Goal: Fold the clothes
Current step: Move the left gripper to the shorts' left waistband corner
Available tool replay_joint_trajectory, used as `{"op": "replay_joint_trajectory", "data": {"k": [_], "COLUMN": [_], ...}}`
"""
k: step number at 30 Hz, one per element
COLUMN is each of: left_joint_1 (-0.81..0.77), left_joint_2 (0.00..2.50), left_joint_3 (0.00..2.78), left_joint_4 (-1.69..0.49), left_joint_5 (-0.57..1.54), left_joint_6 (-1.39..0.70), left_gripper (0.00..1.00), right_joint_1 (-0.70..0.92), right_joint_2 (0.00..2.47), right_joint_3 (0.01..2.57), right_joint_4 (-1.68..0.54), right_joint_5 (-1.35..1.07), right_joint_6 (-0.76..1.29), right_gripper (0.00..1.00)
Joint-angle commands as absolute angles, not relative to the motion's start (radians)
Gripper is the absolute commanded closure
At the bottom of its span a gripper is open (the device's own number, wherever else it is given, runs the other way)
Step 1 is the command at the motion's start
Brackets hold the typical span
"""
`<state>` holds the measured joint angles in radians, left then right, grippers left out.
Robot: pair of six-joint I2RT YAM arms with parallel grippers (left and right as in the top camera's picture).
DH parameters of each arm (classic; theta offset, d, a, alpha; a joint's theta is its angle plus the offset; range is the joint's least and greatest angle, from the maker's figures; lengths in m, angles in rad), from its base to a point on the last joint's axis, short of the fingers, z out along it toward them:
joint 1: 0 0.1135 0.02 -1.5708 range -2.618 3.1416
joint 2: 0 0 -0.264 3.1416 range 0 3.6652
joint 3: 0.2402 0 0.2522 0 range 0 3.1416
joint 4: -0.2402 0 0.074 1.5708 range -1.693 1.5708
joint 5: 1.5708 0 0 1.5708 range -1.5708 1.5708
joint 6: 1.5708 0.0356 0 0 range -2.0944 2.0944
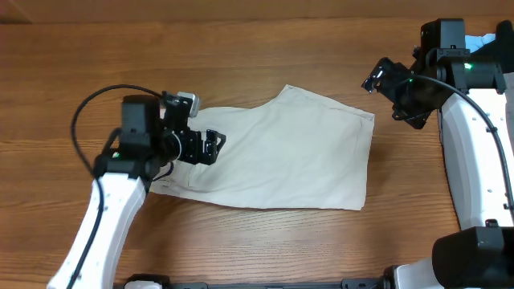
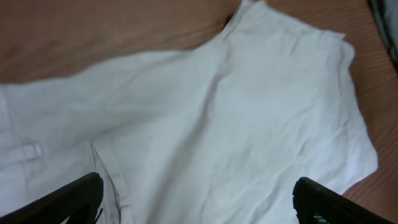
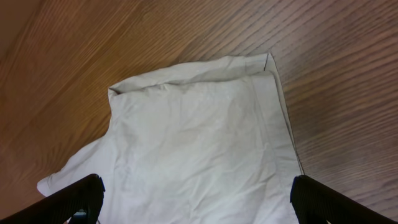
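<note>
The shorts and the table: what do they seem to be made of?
The shorts look like woven cotton or a similar light cloth, matte cream: fine wrinkles, stitched hems, soft folds. The table looks like wood or wood-pattern laminate, smooth: brown grain lines show; which one, I cannot tell.

**Hidden, cropped, blurred**

Overhead, cannot see the left end of the shorts [image 1: 289,160], covered by the left gripper [image 1: 210,146] and its wrist. Cannot make out the right gripper [image 1: 376,79] there beyond a dark shape, nor name the blue-and-white scrap [image 1: 487,38] cropped at the top right corner. From the left wrist, get only a soft blur: find the shorts cut off at the left and bottom edges, the fingers [image 2: 69,199] reduced to tips in the lower corners, a dark strip [image 2: 390,15] at the right edge unreadable. From the right wrist, lose the shorts past the bottom edge and see only fingertips [image 3: 69,199] in the corners.
</note>
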<state>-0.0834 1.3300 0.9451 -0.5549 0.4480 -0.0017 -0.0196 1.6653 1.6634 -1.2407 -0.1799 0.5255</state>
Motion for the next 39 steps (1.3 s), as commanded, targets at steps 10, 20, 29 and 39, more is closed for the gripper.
{"op": "replay_joint_trajectory", "data": {"k": [10, 20, 29, 39], "left_joint_1": [-0.078, -0.063, 0.031, 0.146], "left_joint_2": [1.653, 1.790, 1.911, 1.962], "left_joint_3": [0.972, 0.971, 0.971, 0.968], "left_joint_4": [-0.556, -0.549, -0.562, -0.575], "left_joint_5": [0.337, 0.239, 0.153, 0.066], "left_joint_6": [-0.091, -0.173, -0.354, -0.470], "left_gripper": [0.55, 0.96, 0.96, 0.96], "right_joint_1": [-0.022, -0.022, -0.022, -0.022], "right_joint_2": [1.658, 1.658, 1.658, 1.660], "right_joint_3": [1.681, 1.681, 1.678, 1.674], "right_joint_4": [-1.229, -1.229, -1.245, -1.257], "right_joint_5": [-0.185, -0.185, -0.185, -0.184], "right_joint_6": [0.523, 0.523, 0.522, 0.514], "right_gripper": [0.00, 0.00, 0.00, 0.00]}}
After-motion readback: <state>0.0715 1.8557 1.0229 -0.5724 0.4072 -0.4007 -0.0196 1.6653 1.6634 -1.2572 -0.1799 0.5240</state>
